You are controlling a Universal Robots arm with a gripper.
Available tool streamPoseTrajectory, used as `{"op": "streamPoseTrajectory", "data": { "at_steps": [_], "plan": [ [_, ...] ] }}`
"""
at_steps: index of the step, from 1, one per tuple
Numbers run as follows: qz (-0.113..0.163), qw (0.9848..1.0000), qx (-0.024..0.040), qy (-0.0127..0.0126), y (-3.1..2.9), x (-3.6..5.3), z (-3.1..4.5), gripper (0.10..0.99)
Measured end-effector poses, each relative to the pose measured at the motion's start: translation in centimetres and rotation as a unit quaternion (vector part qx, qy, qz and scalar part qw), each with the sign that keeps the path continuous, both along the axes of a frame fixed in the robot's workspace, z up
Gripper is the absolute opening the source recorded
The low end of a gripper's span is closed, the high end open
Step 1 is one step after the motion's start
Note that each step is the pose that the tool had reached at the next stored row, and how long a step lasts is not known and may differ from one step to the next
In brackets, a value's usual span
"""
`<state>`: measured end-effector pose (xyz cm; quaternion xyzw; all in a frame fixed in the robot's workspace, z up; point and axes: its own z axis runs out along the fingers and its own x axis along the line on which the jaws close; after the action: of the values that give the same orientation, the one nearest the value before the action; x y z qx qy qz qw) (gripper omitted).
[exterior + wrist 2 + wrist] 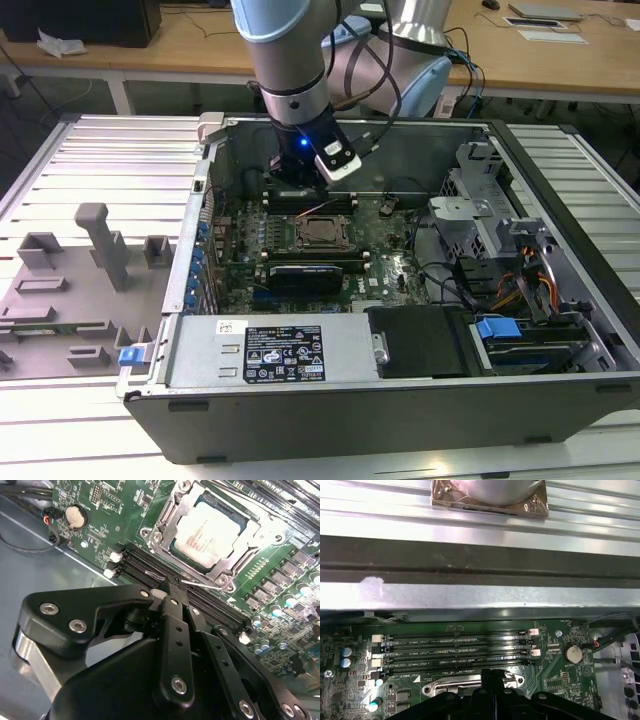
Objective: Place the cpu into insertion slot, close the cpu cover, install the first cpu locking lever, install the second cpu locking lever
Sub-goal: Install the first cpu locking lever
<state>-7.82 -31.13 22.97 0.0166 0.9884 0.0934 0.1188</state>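
Note:
The cpu (207, 532), pale silvery grey, lies in the insertion slot (325, 233) on the green board. The cpu cover (165, 525), a silvery frame, lies flat around the chip. A thin wire locking lever (205, 583) sticks out from the socket's corner over the memory slots. My gripper (169, 586) is shut, its black fingertips together right at that lever, over the memory slots. In the first wrist view the gripper (492, 672) sits at the socket's rim (465, 681). In the exterior view the gripper (298, 192) hangs inside the case just behind the socket. The lever is not latched.
Long black memory slots (455, 650) lie between the socket and the case wall (470, 595). A coin battery (76, 516) and a cable plug sit near them. The power supply (270, 350), a drive cage (480, 210) and cables (520, 280) crowd the case. A grey fixture tray (90, 260) lies at the exterior view's left.

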Motion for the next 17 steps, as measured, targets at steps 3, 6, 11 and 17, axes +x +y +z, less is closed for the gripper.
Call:
{"op": "streamPoseTrajectory", "data": {
  "at_steps": [3,6,11,17],
  "plan": [
    [-0.005,1.0000,0.0000,-0.0065,0.00,-0.04,-0.21,0.106],
    [-0.005,0.9998,0.0001,-0.0177,0.00,-0.09,-0.30,0.106],
    [-0.011,0.9996,0.0110,-0.0224,0.00,-0.22,-0.54,0.106],
    [-0.027,0.9992,0.0201,-0.0229,0.00,-0.43,-1.06,0.106]
  ]
}}
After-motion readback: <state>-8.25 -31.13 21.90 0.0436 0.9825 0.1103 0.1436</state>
